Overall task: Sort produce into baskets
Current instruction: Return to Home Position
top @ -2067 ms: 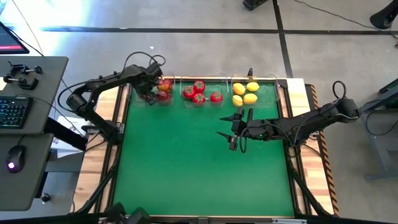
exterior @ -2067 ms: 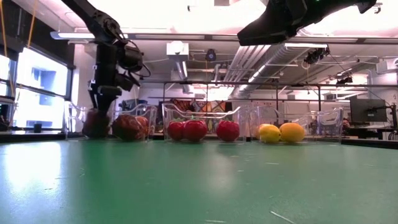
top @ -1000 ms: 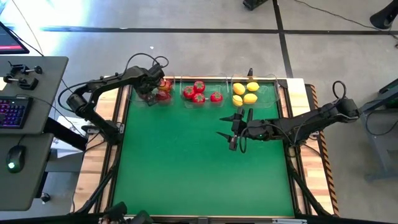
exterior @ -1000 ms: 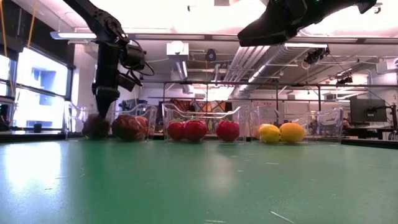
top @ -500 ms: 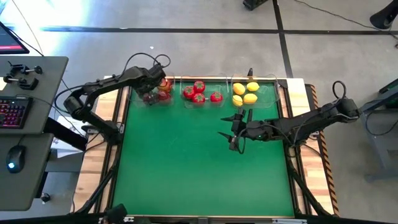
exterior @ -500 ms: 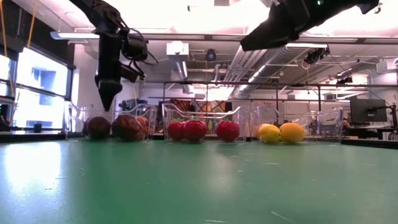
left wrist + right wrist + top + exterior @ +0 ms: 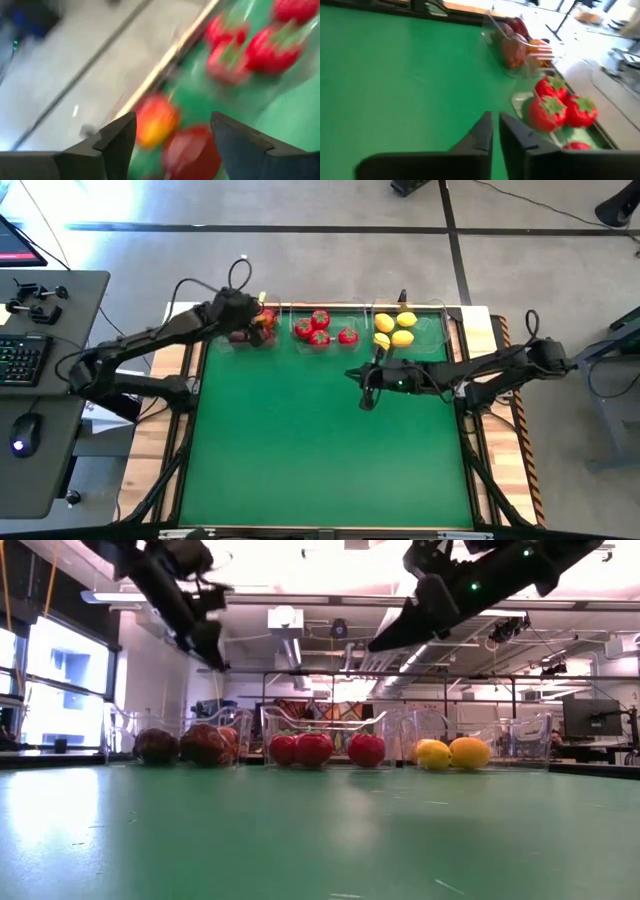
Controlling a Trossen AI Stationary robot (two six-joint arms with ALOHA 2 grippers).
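Moved since earlier: the left gripper [image 7: 262, 321] is now raised clear of the left bin [image 7: 213, 340], and the right gripper [image 7: 366, 396] is shifted closer to the row of bins.
Left gripper: held above the left bin's far rim; its fingers [image 7: 120, 145] are released, spread apart with nothing between them.
Right gripper: held high over the green mat [image 7: 320, 450] just before the right bin [image 7: 434, 332]; its fingers [image 7: 482, 132] are clenched on nothing.
Left bin: dark red and red-orange apples [image 7: 240, 336] are contained.
Middle bin [image 7: 330, 349]: four green-topped tomatoes [image 7: 320, 319] are contained.
Right bin: four yellow lemons [image 7: 403, 338] are contained.
Bench [image 7: 145, 450]: the three bins are lined side by side along the mat's far edge, as seen in the low view.
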